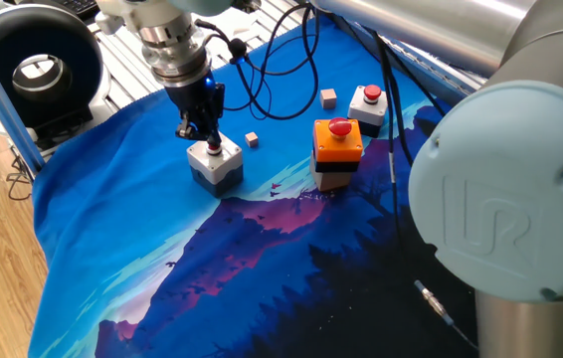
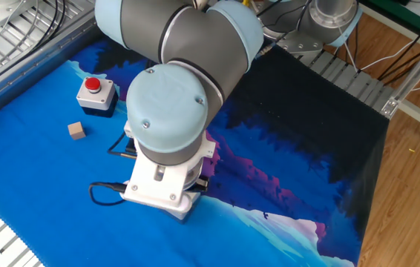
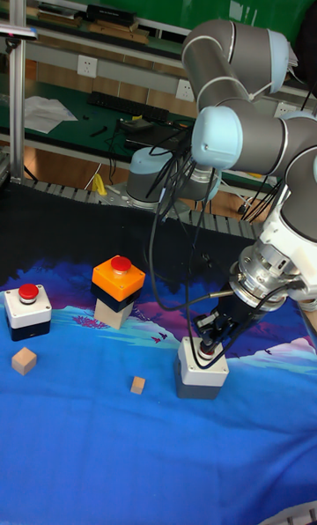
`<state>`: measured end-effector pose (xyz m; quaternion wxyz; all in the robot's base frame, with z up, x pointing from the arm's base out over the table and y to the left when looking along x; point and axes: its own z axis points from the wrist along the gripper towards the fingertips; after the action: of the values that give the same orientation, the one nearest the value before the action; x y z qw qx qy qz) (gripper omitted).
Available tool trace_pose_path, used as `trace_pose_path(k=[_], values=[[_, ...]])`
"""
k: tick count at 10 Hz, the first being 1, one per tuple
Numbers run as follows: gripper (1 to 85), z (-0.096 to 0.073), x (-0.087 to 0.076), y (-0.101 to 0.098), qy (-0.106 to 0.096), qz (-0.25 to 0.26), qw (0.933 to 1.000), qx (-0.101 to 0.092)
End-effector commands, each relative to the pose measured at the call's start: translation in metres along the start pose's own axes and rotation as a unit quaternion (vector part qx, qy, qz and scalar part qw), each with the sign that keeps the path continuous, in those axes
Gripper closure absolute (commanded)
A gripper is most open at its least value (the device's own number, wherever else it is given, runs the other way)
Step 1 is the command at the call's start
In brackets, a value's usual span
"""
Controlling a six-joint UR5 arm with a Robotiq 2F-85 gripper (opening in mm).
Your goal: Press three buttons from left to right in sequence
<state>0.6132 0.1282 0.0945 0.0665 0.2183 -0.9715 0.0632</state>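
Gripper (image 1: 209, 136) down on the white-grey switch box (image 1: 213, 162), tips touching its small round button, finger gap impossible to tell, orange-topped mushroom button box (image 1: 337, 142) alongside

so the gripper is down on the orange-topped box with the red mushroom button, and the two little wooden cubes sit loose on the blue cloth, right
Not quite. The gripper is down on the white-grey box with the small round button, not the orange-topped box with the red mushroom button, which stands untouched to the side; two fixed views show this. The two little wooden cubes do sit loose on the blue cloth.
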Motion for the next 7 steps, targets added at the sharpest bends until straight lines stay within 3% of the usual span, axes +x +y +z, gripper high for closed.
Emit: trace_pose_path(k=[1, 7], values=[[84.7, -0.0019, 0.0007, 0.0043, 0.003, -0.001, 1.0000, -0.007], [84.7, 0.0010, 0.0055, 0.0014, 0.019, -0.017, 0.9997, -0.004]])
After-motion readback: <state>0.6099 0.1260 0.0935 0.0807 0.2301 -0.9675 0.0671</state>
